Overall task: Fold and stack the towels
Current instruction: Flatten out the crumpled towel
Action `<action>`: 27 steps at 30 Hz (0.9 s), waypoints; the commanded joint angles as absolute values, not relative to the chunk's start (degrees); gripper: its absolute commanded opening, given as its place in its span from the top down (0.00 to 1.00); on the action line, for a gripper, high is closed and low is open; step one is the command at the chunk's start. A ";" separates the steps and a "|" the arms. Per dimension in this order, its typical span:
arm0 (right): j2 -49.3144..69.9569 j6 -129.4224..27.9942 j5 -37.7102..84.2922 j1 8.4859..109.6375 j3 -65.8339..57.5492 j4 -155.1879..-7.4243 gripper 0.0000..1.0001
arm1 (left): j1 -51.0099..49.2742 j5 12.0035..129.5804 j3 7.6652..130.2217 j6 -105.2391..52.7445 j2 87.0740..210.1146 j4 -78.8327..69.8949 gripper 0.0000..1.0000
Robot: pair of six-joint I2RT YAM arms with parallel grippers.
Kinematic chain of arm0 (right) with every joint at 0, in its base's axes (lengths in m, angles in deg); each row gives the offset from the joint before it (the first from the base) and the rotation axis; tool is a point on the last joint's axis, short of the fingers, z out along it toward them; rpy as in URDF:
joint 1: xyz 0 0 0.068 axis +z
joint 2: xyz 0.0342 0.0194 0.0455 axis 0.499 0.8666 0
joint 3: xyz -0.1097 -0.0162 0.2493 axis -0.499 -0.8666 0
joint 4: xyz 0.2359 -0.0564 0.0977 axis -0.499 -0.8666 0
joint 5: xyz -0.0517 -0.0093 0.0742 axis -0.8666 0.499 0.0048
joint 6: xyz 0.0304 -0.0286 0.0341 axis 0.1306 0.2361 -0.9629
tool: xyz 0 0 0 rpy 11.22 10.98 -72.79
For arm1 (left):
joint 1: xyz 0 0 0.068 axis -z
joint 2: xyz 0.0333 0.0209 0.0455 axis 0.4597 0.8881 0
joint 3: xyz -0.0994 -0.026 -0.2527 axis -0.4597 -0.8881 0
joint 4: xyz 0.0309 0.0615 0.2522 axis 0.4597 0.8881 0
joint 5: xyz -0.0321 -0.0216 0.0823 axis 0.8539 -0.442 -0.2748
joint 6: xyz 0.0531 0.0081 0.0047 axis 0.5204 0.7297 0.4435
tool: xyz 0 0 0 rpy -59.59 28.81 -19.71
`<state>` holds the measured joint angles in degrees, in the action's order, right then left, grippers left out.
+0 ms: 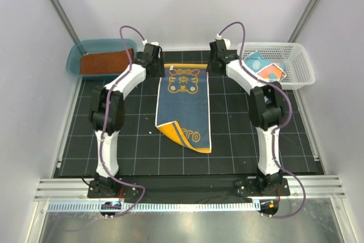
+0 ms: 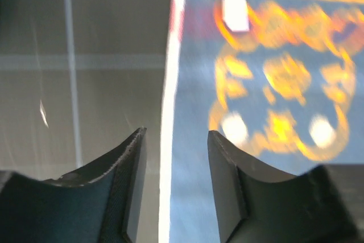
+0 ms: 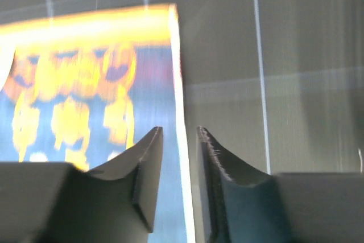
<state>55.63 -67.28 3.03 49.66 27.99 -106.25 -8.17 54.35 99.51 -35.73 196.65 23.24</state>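
Currently both arms are reaching to the far end of the navy towel [image 1: 183, 106], which is lying lengthwise mid-way across the black grid mat [image 1: 239, 129]. Its yellow-orange border is running across the far edge, and its near-left corner is curling over and showing the orange underside.

Left gripper [image 2: 173, 135] is hovering at the far-left corner. Jaws are standing spread, straddling the towel's pale left edge, with bare mat under one finger and navy cloth under the other. Can't tell from the left wrist view whether the tips are touching the cloth.

Right gripper [image 3: 179, 131] is sitting at the far-right corner. Jaws are parted, with a narrower gap than the left, and the towel's right edge is running through that gap. It is not visibly clamping anything.

Both wrist views are blurring, so the pattern is reading only as orange shapes on blue.

Rust-brown towel [image 1: 105, 62] is lying flat in the teal tub [image 1: 77, 55] at far left, off the mat. Teal spotted towel [image 1: 263, 65] is lying rumpled in the white lattice basket [image 1: 301, 64] at far right.
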 commanded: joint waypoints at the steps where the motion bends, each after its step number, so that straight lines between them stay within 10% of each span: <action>1: 42.03 -71.66 2.20 54.62 16.41 -103.58 0.67 | -2.43 53.39 91.19 -40.67 184.76 22.07 0.51; 8: 30.32 -79.40 1.50 64.20 -10.93 -95.48 0.82 | 4.78 53.48 72.38 -45.95 173.93 22.33 0.53; 27: 39.45 -81.69 -0.17 65.71 -11.13 -95.12 0.91 | 15.00 47.59 62.17 -47.45 172.94 23.39 0.50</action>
